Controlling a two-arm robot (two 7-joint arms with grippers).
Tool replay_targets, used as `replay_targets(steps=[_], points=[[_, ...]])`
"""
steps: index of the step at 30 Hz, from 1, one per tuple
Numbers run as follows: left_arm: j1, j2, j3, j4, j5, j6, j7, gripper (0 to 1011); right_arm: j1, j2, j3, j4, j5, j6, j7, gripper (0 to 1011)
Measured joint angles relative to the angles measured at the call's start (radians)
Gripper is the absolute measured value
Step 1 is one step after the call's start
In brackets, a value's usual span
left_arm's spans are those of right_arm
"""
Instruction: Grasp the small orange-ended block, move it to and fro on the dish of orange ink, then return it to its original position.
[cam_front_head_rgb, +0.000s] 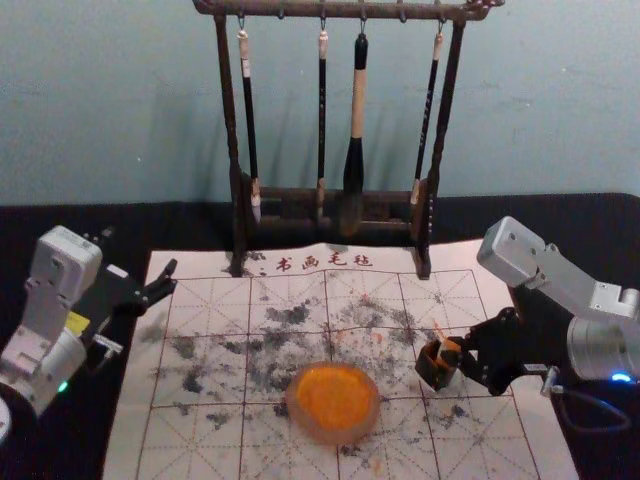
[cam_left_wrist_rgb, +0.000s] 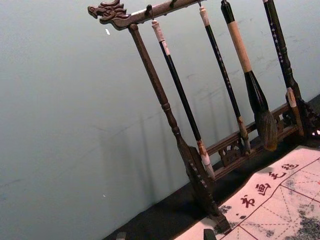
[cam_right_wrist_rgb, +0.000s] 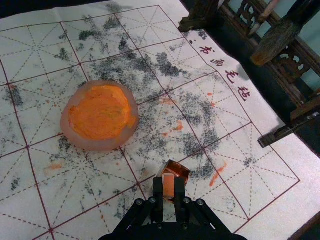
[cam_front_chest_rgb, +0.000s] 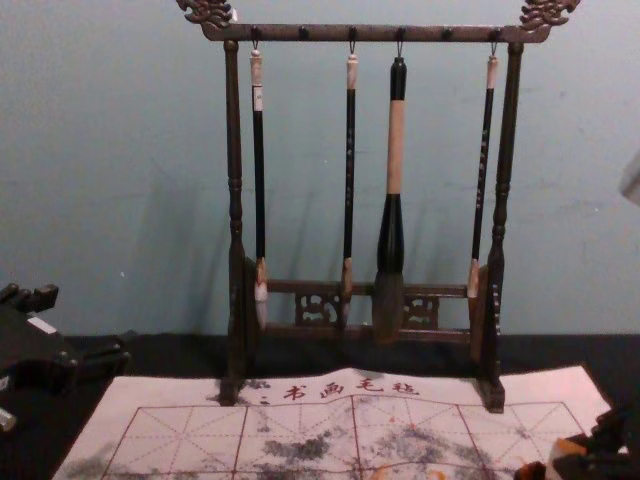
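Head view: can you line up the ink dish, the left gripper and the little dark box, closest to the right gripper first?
1. Little dark box: right side, by the right gripper.
2. Ink dish: near the middle.
3. Left gripper: over on the left.

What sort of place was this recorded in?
Probably a calligraphy or ink-painting station. Brushes hang from a carved wooden rack, an ink-stained, gridded mat is spread out in front, and a dish of orange ink rests on it.
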Motion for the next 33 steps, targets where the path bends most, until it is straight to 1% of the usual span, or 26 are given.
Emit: replay_targets(steps=[11,30,33], points=[[0.0,0.0,0.0,0.0,0.0,0.0,0.0,1001,0.011,-0.01,-0.01,0.014,-0.009,0.003,0.008,88],[0.0,0.0,0.0,0.0,0.0,0.0,0.0,1001,0.012,-0.009,-0.01,0.014,-0.01,0.003,0.009,88],[0.0,0.0,0.0,0.0,0.0,0.0,0.0,1001,0.011,-0.009,-0.01,0.014,-0.01,0.003,0.009,108]])
